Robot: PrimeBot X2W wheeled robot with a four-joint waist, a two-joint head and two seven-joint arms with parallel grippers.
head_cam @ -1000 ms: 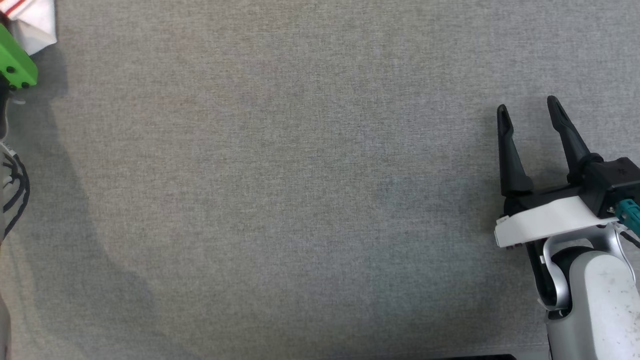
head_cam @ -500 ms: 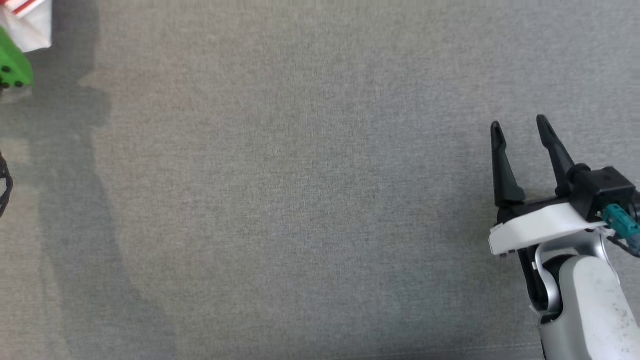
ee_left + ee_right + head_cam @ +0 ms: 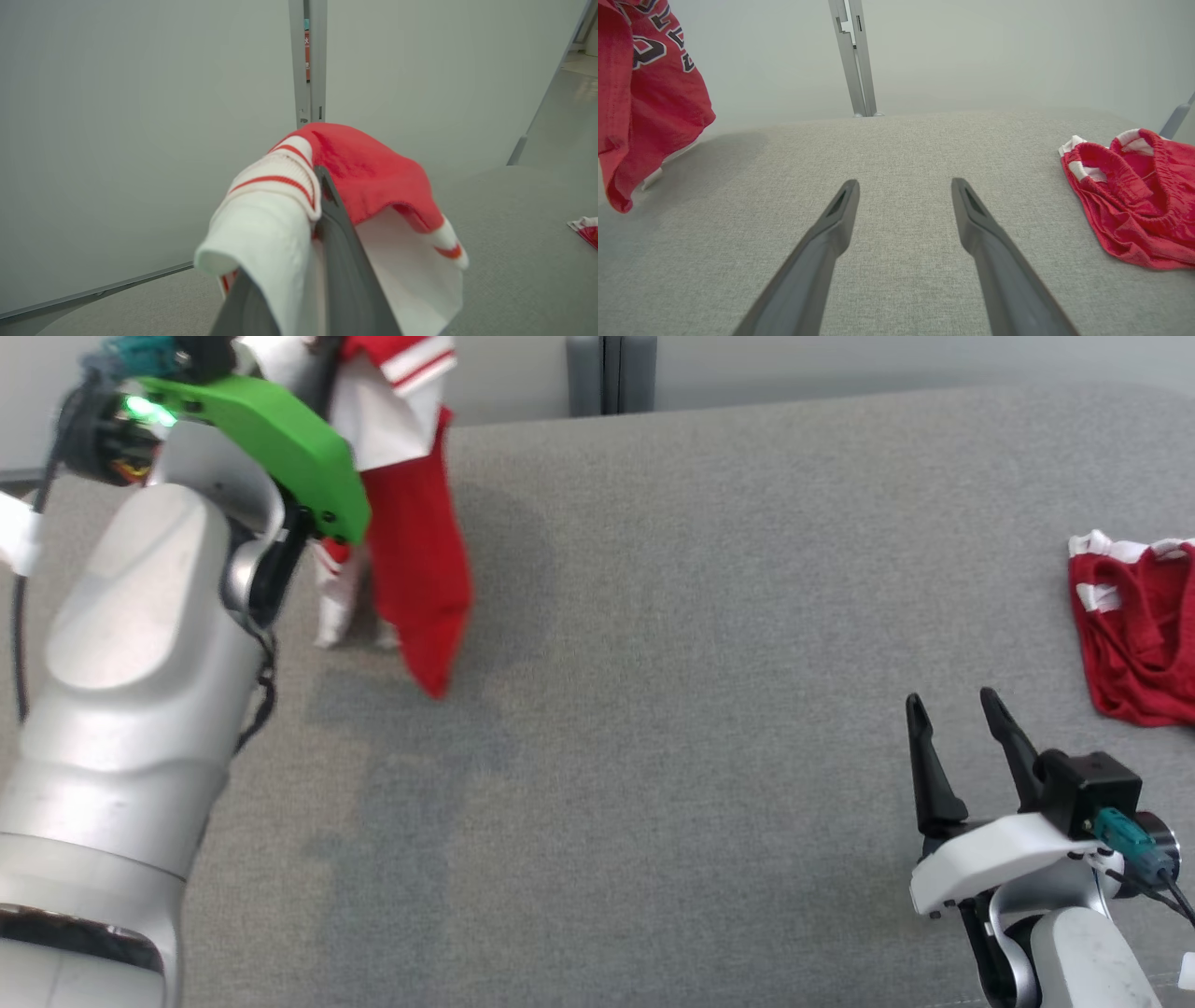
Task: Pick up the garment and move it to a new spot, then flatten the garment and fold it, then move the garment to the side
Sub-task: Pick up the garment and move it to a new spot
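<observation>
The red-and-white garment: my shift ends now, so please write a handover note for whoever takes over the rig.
Left pincer: shut on the garment, holding it up over the left of the grey surface; the red end hangs down towards it.
Right pincer: open, empty, over the near right of the surface.
A second red garment lies crumpled at the right edge.
Done: pickup.
Left: set down at a new spot, flatten, fold, move aside.
</observation>
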